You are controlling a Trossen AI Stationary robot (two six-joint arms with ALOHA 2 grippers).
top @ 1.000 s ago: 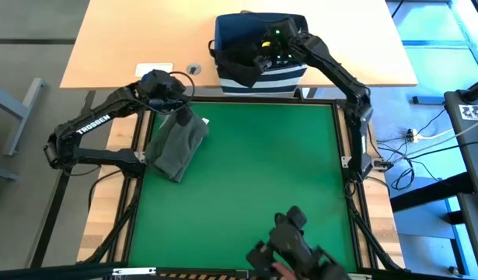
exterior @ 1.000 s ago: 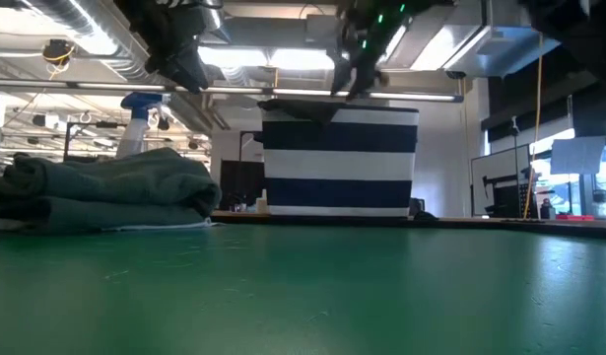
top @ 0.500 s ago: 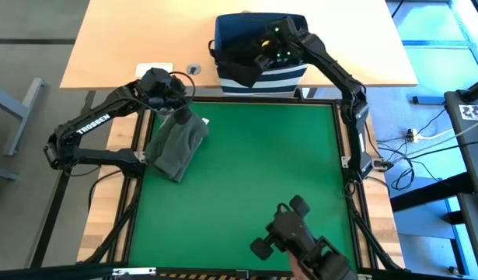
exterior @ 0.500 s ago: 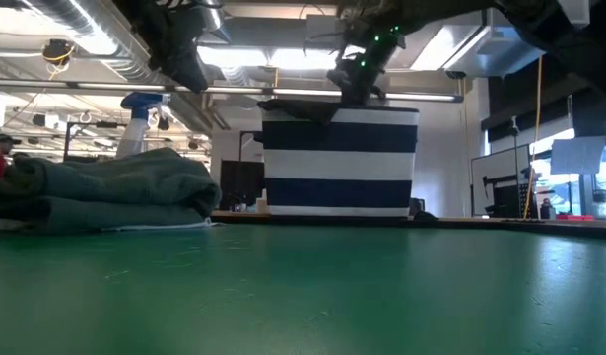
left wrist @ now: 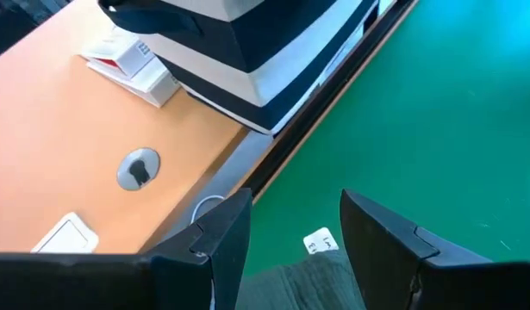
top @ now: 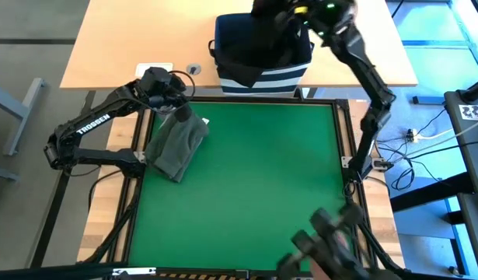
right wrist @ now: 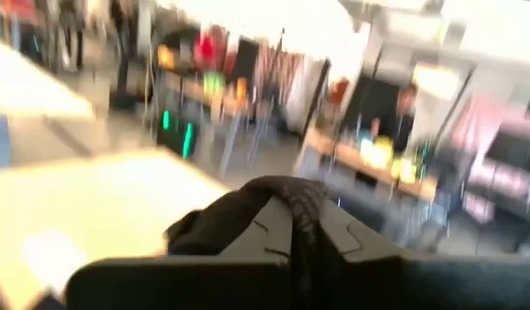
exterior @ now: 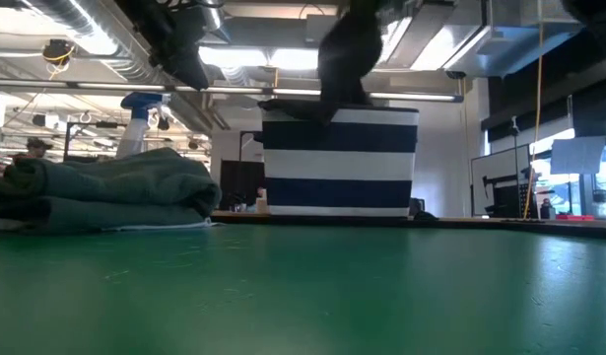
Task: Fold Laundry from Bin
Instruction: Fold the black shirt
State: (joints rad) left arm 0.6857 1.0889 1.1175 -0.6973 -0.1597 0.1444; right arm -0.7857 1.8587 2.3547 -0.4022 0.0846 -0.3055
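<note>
near edge of the green worktop (top: pixel 254 179) bare. farther back on its left side, olive garment (top: pixel 176 144) lying folded flat, seen in the low view as a low stack (exterior: pixel 105 192). left gripper (top: pixel 179 105) poised high over the garment's far end, jaws parted and holding nothing (left wrist: pixel 286 228). beyond the green edge, on the wooden worktop (top: pixel 130 39), striped bin (top: pixel 262 58) standing upright. right gripper (top: pixel 289 12) raised above the bin, jaws clamped on black garment (right wrist: pixel 265 207), cloth hanging down into the bin's mouth (exterior: pixel 347 54).
</note>
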